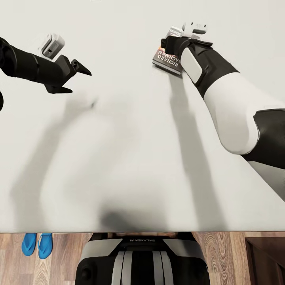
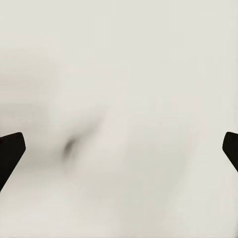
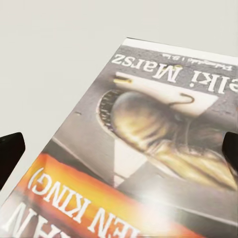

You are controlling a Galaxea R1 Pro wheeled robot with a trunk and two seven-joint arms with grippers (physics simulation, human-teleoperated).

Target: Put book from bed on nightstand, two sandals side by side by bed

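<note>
White bed (image 1: 130, 158) is carrying the book (image 1: 166, 61) near its far edge; right gripper (image 1: 174, 37) is hovering apart over it, left gripper (image 1: 77, 79) is apart

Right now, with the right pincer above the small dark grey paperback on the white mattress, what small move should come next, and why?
Probably lower the right pincer slightly and close it on the small dark grey paperback with the orange band. In the right wrist view its two dark fingertips stand wide apart at either side of the cover, so the book is not yet gripped and still lies flat on the plain white mattress.
</note>
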